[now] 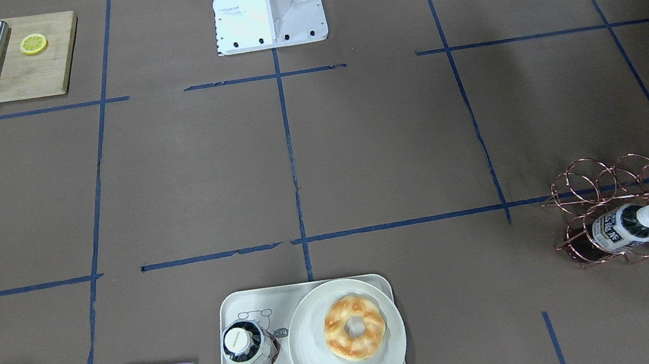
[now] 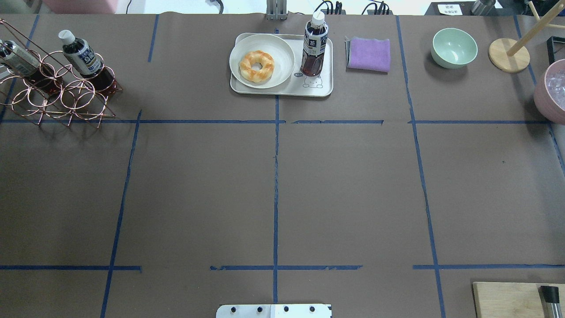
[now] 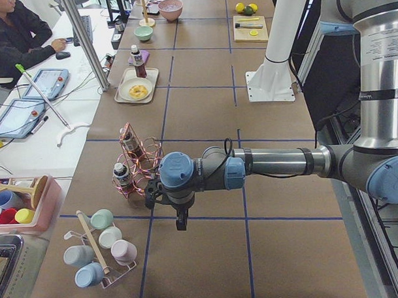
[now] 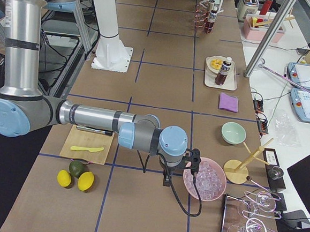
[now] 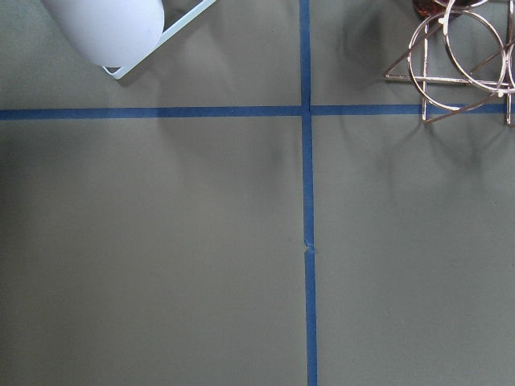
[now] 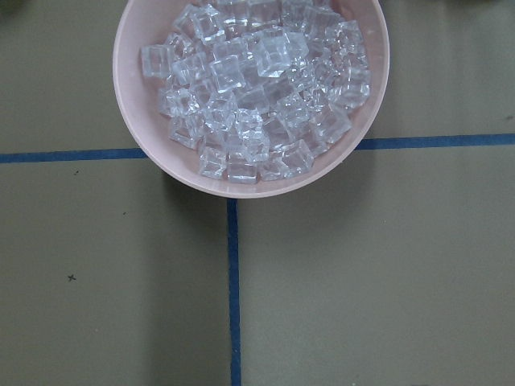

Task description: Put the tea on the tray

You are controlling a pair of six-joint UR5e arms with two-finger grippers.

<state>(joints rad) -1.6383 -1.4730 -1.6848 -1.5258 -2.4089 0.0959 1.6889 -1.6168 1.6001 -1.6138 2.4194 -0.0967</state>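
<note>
Standing upright on the tray (image 2: 325, 87), the tea (image 2: 314, 46) occupies the end marked with a line-drawn bear, its white cap on. Just beside it, a round plate (image 2: 282, 44) fills the tray's other end and carries a doughnut (image 2: 256, 66). A purple cloth (image 2: 369, 54) lies on the surface (image 2: 198, 190) just beside the tray on the tea's side, with a green bowl (image 2: 454, 47) farther out on that side. Well apart from the tray on the plate's side, a wire rack (image 2: 57, 104) holds two more bottles (image 2: 81, 57). The left pincer (image 3: 181, 223) hangs over the surface near the rack, and the right pincer (image 4: 166, 182) beside a pink bowl (image 4: 205, 179) of ice cubes. Both are well apart from the tray, and both are open.
</note>
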